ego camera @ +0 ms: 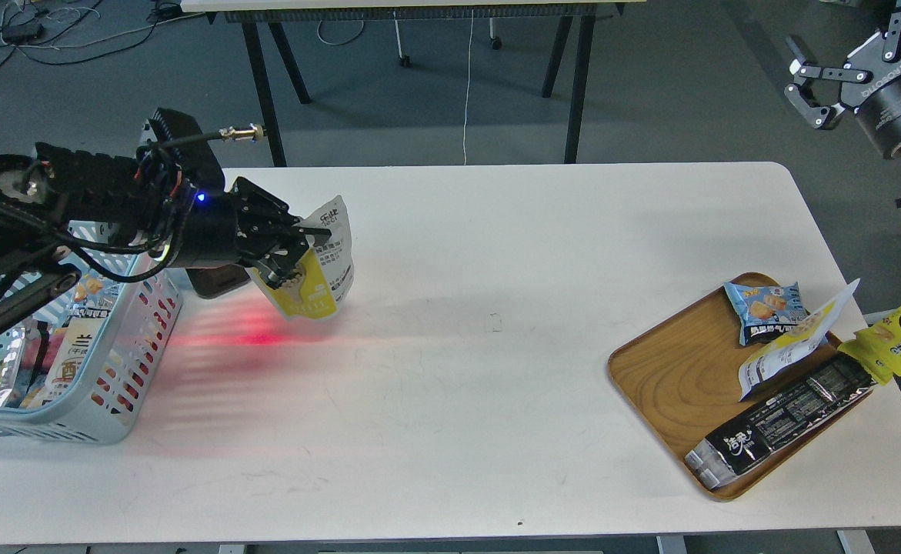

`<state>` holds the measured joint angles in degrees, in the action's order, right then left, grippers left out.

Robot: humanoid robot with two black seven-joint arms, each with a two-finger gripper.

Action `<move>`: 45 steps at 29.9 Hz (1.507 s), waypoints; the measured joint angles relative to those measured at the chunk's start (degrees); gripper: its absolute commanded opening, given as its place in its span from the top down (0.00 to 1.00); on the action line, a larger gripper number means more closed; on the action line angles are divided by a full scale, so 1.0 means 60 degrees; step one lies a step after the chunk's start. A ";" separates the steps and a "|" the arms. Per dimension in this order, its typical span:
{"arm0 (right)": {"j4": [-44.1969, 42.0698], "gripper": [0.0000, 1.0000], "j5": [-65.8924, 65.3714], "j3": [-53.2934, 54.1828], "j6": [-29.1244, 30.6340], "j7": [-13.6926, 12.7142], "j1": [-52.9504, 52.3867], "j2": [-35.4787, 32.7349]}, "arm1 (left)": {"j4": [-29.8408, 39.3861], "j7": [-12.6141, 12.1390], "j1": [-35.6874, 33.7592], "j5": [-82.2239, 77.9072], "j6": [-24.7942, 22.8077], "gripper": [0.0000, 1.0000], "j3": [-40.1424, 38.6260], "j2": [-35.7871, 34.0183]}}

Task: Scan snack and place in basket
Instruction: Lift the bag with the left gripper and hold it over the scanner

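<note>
My left gripper (296, 250) is shut on the snack (319, 269), a small pouch with a yellow front and silver-grey printed top. It holds the pouch in the air above the table, just right of the basket (123, 385). The light blue slotted basket stands at the table's left edge with several packets inside; my left arm crosses over it. Red scanner light falls on the table under the pouch. My right gripper (842, 73) is open and empty, high up beyond the table's far right corner.
A brown wooden tray (673, 369) at the right holds a light-blue snack packet (765, 308), a larger white-and-yellow pouch (792, 346) and a long black packet (785, 419). A yellow packet (900, 335) lies past the table's right edge.
</note>
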<state>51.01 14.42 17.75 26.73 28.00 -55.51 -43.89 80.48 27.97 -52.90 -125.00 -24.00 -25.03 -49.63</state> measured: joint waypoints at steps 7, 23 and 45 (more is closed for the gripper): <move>-0.0001 0.01 0.0000 0.0000 0.0000 0.0000 -0.0005 -0.0022 | -0.0025 0.0008 0.0195 0.0000 0.0072 1.00 0.0011 -0.0232; -0.0006 0.01 0.0000 -0.0016 -0.0002 0.0000 -0.0010 -0.0019 | -0.0230 0.0006 0.0312 0.0000 0.0380 1.00 -0.0057 -0.0579; -0.0004 0.01 -0.0016 -0.0023 -0.0001 0.0000 -0.0072 0.0059 | -0.0214 0.0005 0.0266 0.0000 0.0399 1.00 -0.0028 -0.0567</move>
<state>50.98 14.32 17.61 26.72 28.00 -55.94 -43.54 79.19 28.00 -51.30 -125.00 -21.61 -25.20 -53.03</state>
